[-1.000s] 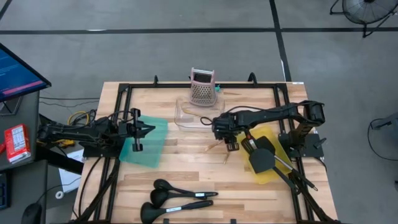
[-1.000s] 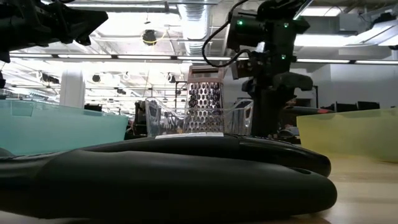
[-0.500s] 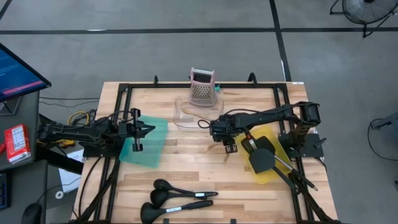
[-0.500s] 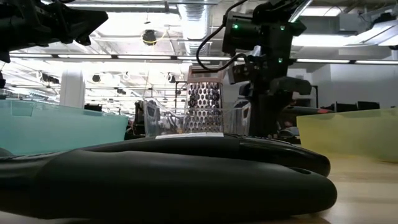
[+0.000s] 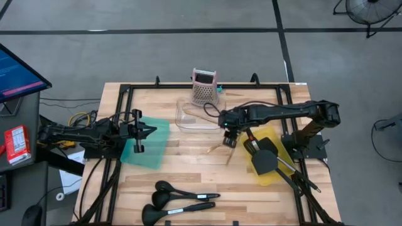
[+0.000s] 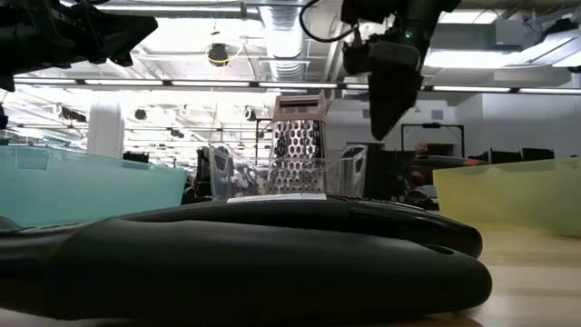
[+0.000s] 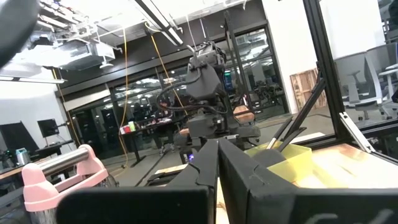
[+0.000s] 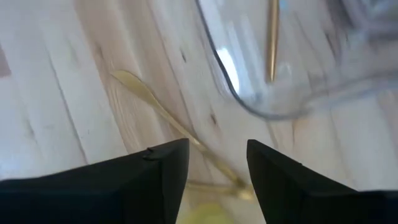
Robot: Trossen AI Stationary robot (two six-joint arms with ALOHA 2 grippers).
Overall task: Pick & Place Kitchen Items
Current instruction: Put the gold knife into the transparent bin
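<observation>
The right gripper (image 5: 228, 130) hangs above the table's middle with its fingers (image 8: 163, 168) parted and nothing between them; directly below lie thin golden sticks (image 8: 163, 113), and just beyond its tips sits a clear tray (image 5: 196, 116) holding one more stick (image 8: 272, 38); the left gripper (image 5: 142, 131) waits closed over a teal tray (image 5: 151, 145), holding nothing.

The likeliest trouble is a missed pinch; the sticks lie flat and slender on the wood, so fingers closing a shade too high would probably shut on air, and too low they may scrape the boards; the sticks also seem to cross one another, so lifting one could flick its neighbour away; the clear tray's rim stands close to the fingertips and could be nudged on a low sweep.

A yellow tray (image 5: 276, 164) with black utensils (image 5: 264, 161) lies to the right gripper's side, towards that arm's base; more black ladles (image 5: 179, 203) rest well apart at the table's near edge; a pink grater (image 5: 204, 88) stands in the back of the clear tray.

The surface is pale wooden planks (image 5: 188, 168) inside a black frame (image 5: 123, 94); around it grey floor, a monitor (image 5: 17, 73), a fan (image 5: 370, 9); beyond, an open workshop with ceiling lights and desks.
</observation>
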